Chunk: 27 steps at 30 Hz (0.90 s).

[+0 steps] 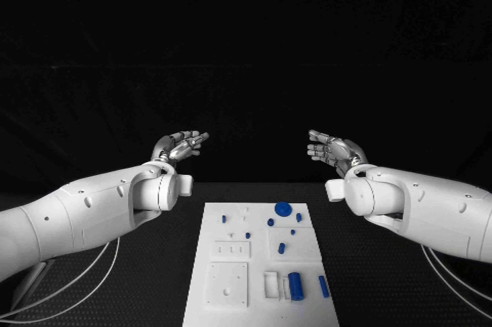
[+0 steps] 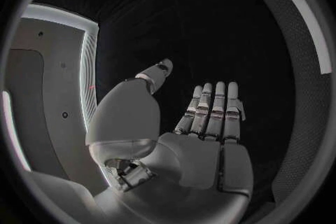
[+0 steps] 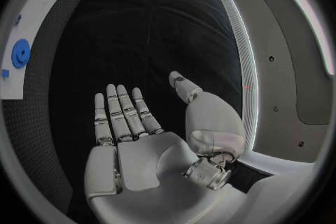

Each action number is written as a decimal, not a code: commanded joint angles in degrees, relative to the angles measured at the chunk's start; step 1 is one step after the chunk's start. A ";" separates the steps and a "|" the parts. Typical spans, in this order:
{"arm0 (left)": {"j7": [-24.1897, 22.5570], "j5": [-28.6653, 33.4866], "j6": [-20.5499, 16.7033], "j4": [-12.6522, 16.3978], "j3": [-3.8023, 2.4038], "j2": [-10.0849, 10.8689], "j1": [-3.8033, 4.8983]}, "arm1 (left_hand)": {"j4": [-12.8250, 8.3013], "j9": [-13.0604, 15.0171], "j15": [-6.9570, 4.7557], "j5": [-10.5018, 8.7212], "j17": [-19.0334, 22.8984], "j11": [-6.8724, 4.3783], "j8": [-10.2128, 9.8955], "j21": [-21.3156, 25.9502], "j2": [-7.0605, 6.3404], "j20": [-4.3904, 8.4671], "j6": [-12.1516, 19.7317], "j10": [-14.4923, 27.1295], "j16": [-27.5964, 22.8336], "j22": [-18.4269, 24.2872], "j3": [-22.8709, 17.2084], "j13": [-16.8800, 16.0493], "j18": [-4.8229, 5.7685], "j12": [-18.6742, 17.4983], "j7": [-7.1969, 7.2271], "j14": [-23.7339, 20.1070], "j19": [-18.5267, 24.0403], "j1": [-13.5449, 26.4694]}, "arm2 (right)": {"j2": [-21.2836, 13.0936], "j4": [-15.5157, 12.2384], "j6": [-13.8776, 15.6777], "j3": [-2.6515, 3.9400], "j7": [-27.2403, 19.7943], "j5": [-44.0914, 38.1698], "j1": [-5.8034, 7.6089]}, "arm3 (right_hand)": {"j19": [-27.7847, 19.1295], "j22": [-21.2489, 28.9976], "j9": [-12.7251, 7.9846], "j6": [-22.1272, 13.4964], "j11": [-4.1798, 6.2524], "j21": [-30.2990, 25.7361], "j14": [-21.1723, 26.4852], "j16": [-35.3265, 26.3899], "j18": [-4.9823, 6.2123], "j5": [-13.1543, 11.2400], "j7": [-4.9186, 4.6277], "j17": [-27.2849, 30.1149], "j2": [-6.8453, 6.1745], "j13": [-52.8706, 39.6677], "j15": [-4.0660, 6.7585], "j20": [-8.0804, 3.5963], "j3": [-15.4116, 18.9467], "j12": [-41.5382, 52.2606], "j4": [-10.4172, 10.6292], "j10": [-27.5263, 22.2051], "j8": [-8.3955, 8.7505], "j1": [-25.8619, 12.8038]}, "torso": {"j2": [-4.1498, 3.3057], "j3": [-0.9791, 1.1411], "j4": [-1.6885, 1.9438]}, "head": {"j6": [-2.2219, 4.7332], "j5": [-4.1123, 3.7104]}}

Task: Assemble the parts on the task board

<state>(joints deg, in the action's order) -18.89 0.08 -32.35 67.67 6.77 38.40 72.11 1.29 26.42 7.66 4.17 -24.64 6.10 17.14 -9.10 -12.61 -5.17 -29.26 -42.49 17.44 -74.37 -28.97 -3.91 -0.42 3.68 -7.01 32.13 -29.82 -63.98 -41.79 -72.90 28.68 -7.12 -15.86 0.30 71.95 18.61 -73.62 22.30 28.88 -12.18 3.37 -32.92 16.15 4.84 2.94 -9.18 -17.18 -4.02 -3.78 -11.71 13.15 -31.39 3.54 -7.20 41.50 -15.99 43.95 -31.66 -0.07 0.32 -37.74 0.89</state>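
On the black table (image 1: 123, 284) the long white task board (image 1: 231, 270) runs 12 to 6, small blue parts (image 1: 295, 286) on its right half. Left hand (image 1: 180, 146) and right hand (image 1: 335, 150) hover beyond its 12 o'clock end, fingers spread, empty; right arm looks nearer the parts

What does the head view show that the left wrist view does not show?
Only the head view shows the whole task board with its many blue parts, such as the cylinder near the robot. Only the left wrist view shows the left hand from behind, palm bare, fingers straight, holding nothing. Both show the right hand, open, and the round blue disc at the far end of the board.
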 commanded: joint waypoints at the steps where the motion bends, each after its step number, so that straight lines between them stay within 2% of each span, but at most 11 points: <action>1: 5.53 -0.57 7.77 -2.23 0.47 -0.80 1.24 | 0.19 0.53 0.03 0.28 -0.55 0.31 0.51 -0.36 0.00 0.03 -0.72 -1.02 0.66 -2.00 -0.60 -0.14 0.42 0.30 -0.20 1.03 -0.76 -1.48 | 0.48 2.37 -11.61 -0.70 8.18 -0.56 1.45 | 1.48 -2.27 0.72 1.70 -0.82 0.63 -2.19 1.24 1.42 1.88 -3.53 -0.95 -0.40 -0.24 -0.88 0.29 -1.08 0.49 -2.41 2.37 -1.24 3.72 | -0.01 0.00 0.01 | -0.02 0.00; 3: 6.35 -0.61 8.79 -3.52 0.85 -1.18 1.94 | 0.27 0.59 0.06 0.27 -0.67 0.46 0.60 -0.50 0.18 0.14 -0.77 -1.25 0.87 -1.99 -0.49 -0.18 0.42 0.38 -0.47 1.36 -0.95 -1.59 | 0.75 3.92 -13.79 -1.32 9.88 -0.60 2.50 | 3.06 -2.24 0.92 2.42 -1.28 0.76 -3.44 2.08 2.03 5.52 -4.06 -1.44 0.07 -0.30 -1.52 0.25 1.36 0.68 -5.88 3.88 -1.97 5.36 | -0.01 0.00 0.01 | -0.02 0.00; 5: 6.62 -0.62 9.12 -3.94 0.97 -1.30 2.16 | 0.27 0.71 0.10 0.26 -0.85 0.77 0.82 -0.75 0.57 0.37 -1.08 -1.84 1.24 -1.99 -0.28 -0.29 0.42 0.61 -1.00 2.00 -1.39 -1.73 | 0.88 4.67 -14.84 -1.62 10.71 -0.63 3.01 | 4.82 -2.26 1.16 3.72 -1.39 1.20 -5.34 3.11 2.73 5.94 -4.07 -1.89 -0.74 -0.51 -1.92 0.03 1.01 1.23 -7.51 5.48 -2.75 7.59 | -0.01 0.00 0.01 | -0.02 0.00; 8: 6.67 -0.62 9.17 -4.01 0.99 -1.32 2.20 | -0.59 1.13 0.22 0.34 -1.43 1.72 1.92 -2.05 1.69 1.57 -3.19 -4.62 2.72 -1.94 0.65 -0.73 0.09 1.70 -2.44 4.80 -4.10 -2.42 | 0.97 5.24 -15.66 -1.85 11.35 -0.64 3.41 | 8.29 -2.12 1.67 7.19 -0.86 1.91 -8.78 4.85 3.92 7.35 -3.62 -2.70 -1.83 -0.95 -0.92 -0.12 -0.58 2.61 -8.92 9.23 -4.48 11.24 | -0.01 0.00 0.01 | -0.02 0.00; 9: 6.67 -0.62 9.17 -4.01 0.99 -1.32 2.20 | -1.26 1.27 0.27 0.42 -1.67 1.99 2.46 -2.56 2.14 2.08 -4.39 -6.29 3.44 -1.88 1.09 -0.97 -0.03 2.37 -2.85 6.36 -5.34 -2.82 | 0.99 5.31 -15.75 -1.88 11.42 -0.64 3.45 | 9.81 -2.05 1.79 8.56 -0.26 2.21 -10.24 5.55 4.44 7.94 -3.51 -3.06 -2.29 -1.14 -0.29 -0.18 -1.35 3.21 -9.05 10.87 -5.06 12.56 | -0.01 0.00 0.01 | -0.02 0.00; 10: 5.47 -0.70 10.29 -2.11 1.23 0.04 2.20 | -1.99 1.28 0.30 0.49 -1.80 2.21 2.78 -2.94 2.47 2.47 -5.30 -7.58 3.94 -1.80 1.50 -1.10 -0.09 2.79 -3.17 7.62 -6.34 -3.20 | 2.06 7.55 -10.61 -1.90 11.29 -30.68 3.11 | 11.14 -1.89 1.82 9.71 0.26 2.34 -11.50 6.11 4.90 7.80 -3.36 -3.40 -2.62 -1.25 0.23 -0.21 -2.12 3.62 -8.99 12.21 -5.46 13.51 | -0.02 -0.27 -0.01 | -0.33 0.09; 13: 4.97 -1.96 10.21 -1.43 1.35 0.57 2.20 | -4.82 1.55 -0.49 1.36 -3.06 2.29 4.42 -5.64 3.59 3.77 -9.70 -12.89 7.03 -1.95 1.96 -1.84 -1.50 4.82 -3.45 13.88 -11.64 -5.17 | 2.37 8.17 -10.10 -1.90 11.85 -39.60 2.75 | 15.61 -1.48 2.05 13.47 1.89 3.11 -15.85 8.15 6.45 6.65 -2.46 -4.70 -3.15 -1.71 2.35 -0.36 -4.11 5.19 -9.18 16.42 -6.81 16.11 | -0.12 -0.22 0.02 | -0.46 0.05; 15: 4.73 -2.24 10.54 -0.85 1.36 0.93 2.20 | -6.78 1.63 -1.26 2.16 -3.93 1.63 5.40 -7.21 4.49 4.45 -12.91 -16.82 8.76 -2.03 1.99 -2.37 -2.20 6.21 -3.05 17.58 -14.23 -6.13 | 2.41 8.17 -10.15 -1.90 12.23 -44.18 2.57 | 18.56 -1.00 2.18 15.61 2.67 3.52 -18.39 9.17 7.47 6.18 -1.75 -5.58 -3.40 -1.80 3.46 -0.36 -5.18 5.90 -9.20 18.39 -7.40 17.02 | -0.23 -0.23 0.07 | -0.47 0.01; 20: 4.05 -3.10 11.00 0.83 1.36 1.87 2.19 | -10.87 0.88 -2.67 2.66 -5.61 0.66 5.32 -10.66 5.88 5.86 -17.19 -22.33 10.42 -2.00 1.45 -3.01 -2.85 6.92 -2.43 22.42 -17.88 -6.41 | 2.52 7.64 -10.44 -1.89 12.57 -53.93 2.17 | 26.60 -0.19 2.39 19.50 4.19 5.42 -25.78 12.37 10.16 5.13 -0.83 -8.51 -3.46 -1.84 6.78 -0.55 -6.93 6.97 -9.23 22.37 -8.03 18.40 | -0.70 -0.31 0.31 | -0.37 -0.04; 24: 3.62 -3.65 12.08 2.83 1.36 3.17 2.19 | -13.00 0.27 -3.49 2.73 -6.76 0.37 4.58 -12.75 6.46 6.62 -18.40 -23.79 11.00 -2.03 0.67 -2.97 -3.00 6.14 -2.23 24.70 -19.24 -5.92 | 2.61 6.81 -11.07 -1.88 12.66 -61.49 1.95 | 35.77 0.09 2.73 21.86 5.26 8.66 -33.32 15.84 10.16 4.98 0.06 -12.28 -3.75 -1.67 10.41 -3.52 -7.69 7.14 -9.30 24.86 -8.16 18.78 | -1.03 -0.30 0.54 | -0.40 -0.18; 27: 3.40 -4.06 12.34 5.22 1.36 4.39 2.19 | -14.05 -0.05 -3.90 2.69 -7.59 0.33 4.10 -14.14 6.54 7.08 -18.87 -24.39 11.23 -2.02 0.28 -2.89 -3.04 5.46 -2.19 25.92 -19.86 -5.27 | 2.64 6.16 -11.15 -1.88 12.91 -67.86 1.84 | 40.54 0.26 2.95 22.85 5.96 10.25 -37.22 17.63 10.16 4.79 0.45 -15.06 -3.89 -1.53 11.58 -5.25 -7.83 6.93 -9.36 26.19 -7.88 19.12 | -1.52 -0.32 0.83 | -0.35 -0.34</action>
<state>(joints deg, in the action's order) -14.18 -2.51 -22.10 72.17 8.16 42.72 74.17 -12.55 26.44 3.85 6.66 -32.12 6.47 21.47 -23.05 -6.18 2.04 -47.75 -66.67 28.40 -74.93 -28.70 -6.86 -2.59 9.32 -9.24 57.80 -49.39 -69.51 -39.26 -66.54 18.24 -9.01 -3.61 -55.17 73.85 47.96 -73.90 24.81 48.03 -7.95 10.20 -60.62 29.44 13.36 8.43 -9.87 -27.17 -7.39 -5.34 -3.89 10.90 -37.82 9.92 -16.36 63.56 -23.28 61.27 -32.66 -0.37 0.86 -38.12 0.65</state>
